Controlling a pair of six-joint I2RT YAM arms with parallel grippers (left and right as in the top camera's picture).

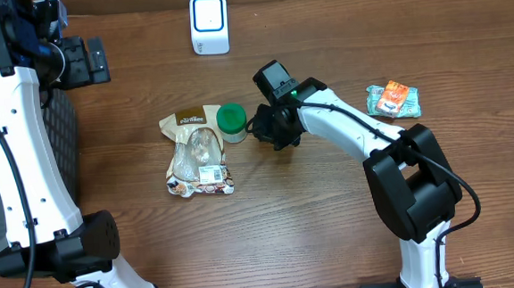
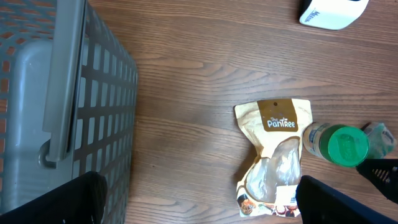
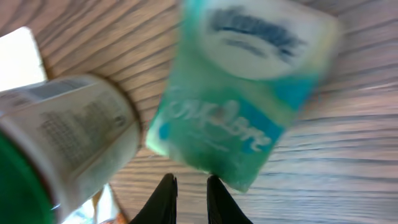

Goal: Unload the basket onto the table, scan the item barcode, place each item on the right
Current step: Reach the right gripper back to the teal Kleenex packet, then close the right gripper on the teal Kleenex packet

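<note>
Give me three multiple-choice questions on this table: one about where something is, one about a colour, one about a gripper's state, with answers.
1. Where does the white scanner stand relative to the Pantree pouch?
A) lying on it
B) beyond it, toward the far edge
C) in front of it, at the near edge

2. What colour is the lid of the bottle?
A) red
B) green
C) white

3. How is the left gripper?
A) open, nothing between its fingers
B) shut on the pouch
C) shut on the bottle

Answers: B, the overhead view shows it apart, past the pouch; B, the lid is green in two views; A, the left wrist view shows its fingers wide apart.
</note>
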